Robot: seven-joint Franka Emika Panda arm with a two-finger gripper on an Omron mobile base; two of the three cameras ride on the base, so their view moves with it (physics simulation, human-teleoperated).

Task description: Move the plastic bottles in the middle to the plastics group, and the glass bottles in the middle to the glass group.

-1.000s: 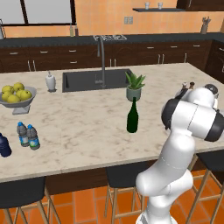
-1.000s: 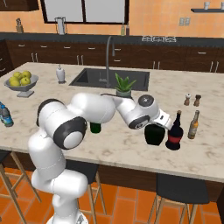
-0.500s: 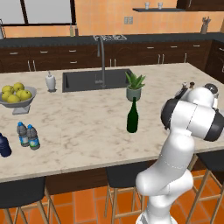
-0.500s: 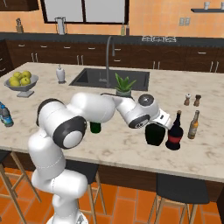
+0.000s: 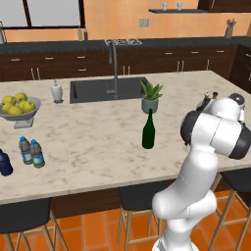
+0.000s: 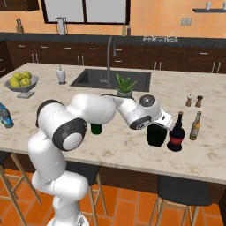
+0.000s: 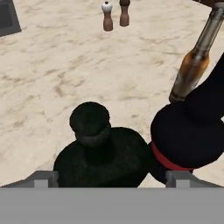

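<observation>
The pincer (image 7: 112, 179) stood open, its tips spread either side of the squat black bottle (image 7: 103, 153), which rested upright on the worktop (image 7: 65, 65) just beside the red-labelled bottle (image 6: 176, 134) (evidently set there to join the glass group). Beyond stood the amber bottle (image 7: 194, 59), then the shakers (image 7: 115, 15). The green wine bottle (image 5: 148, 130) waited mid-worktop; both water bottles (image 5: 31, 152) stood by the dark blue one (image 5: 5, 163).

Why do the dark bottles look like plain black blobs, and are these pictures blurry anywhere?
Hand view: the squat black bottle shows almost no highlight, and the counter marbling looks soft. Right base view: flat even light leaves only faint shadows under the red-label bottle. Left base view: the green bottle stays readable; edges look slightly jagged.
</observation>
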